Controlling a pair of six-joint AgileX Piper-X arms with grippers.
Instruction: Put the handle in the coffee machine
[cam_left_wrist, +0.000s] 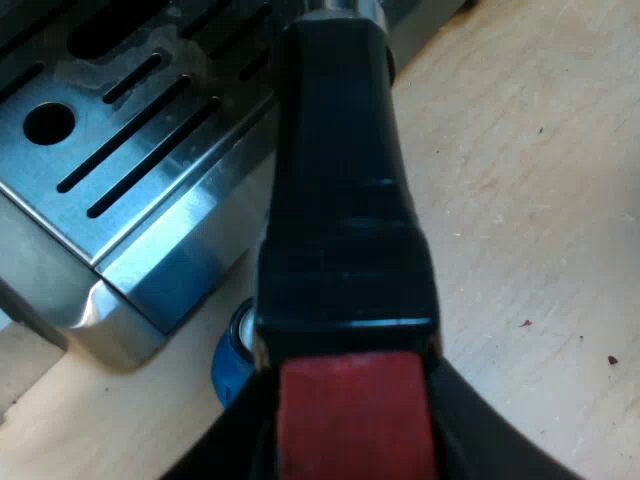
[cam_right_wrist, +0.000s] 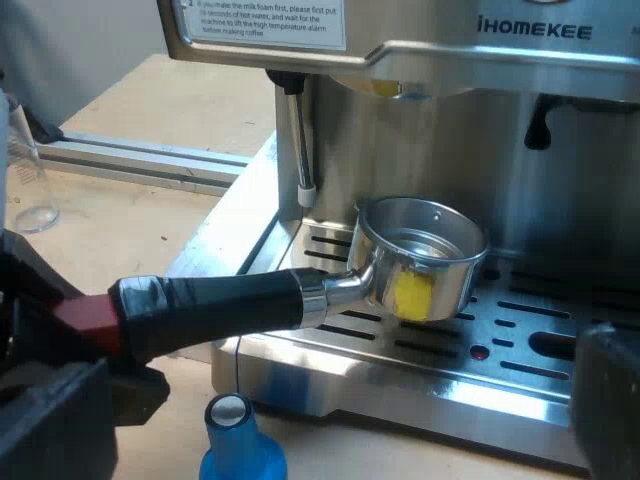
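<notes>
Red-tipped, the handle (cam_left_wrist: 340, 200) sits clamped in our left gripper (cam_left_wrist: 355, 435), one finger on either side of the red end. We hold the holder (cam_right_wrist: 415, 265) level, its basket just above the drip tray (cam_right_wrist: 520, 340) at the machine's (cam_right_wrist: 520, 110) front, not locked in. Our right gripper (cam_right_wrist: 335, 410) hangs spread wide, grasping nothing, near the blue tamper (cam_right_wrist: 235, 445) standing on the table (cam_left_wrist: 520, 200) beside the tray.

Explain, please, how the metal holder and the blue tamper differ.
The metal holder is a steel cup on a dark, red-ended handle; the blue tamper is blue with a silvery top. The holder hangs cup-up over the drip tray, gripped at its red end by my left gripper; the tamper stands upright on the table. Both are at the espresso machine's front.
</notes>
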